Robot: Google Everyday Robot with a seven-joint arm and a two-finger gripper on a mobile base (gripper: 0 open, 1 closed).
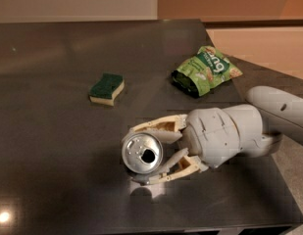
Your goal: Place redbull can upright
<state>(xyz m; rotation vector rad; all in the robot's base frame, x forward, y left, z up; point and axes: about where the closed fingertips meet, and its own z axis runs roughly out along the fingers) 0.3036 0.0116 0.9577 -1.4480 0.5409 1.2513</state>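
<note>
The redbull can (142,153) shows its shiny silver top with the dark opening facing the camera; its body is hidden below that top. It sits near the front of the dark table (53,48). My gripper (138,154) reaches in from the right. One cream finger lies along the far side of the can and one along the near side, both against it. I cannot tell whether the can's base rests on the table.
A green and yellow sponge (107,88) lies to the far left of the can. A green snack bag (206,70) lies at the back right near the table's right edge. My white arm (278,111) crosses that right edge. The front edge is close below the can.
</note>
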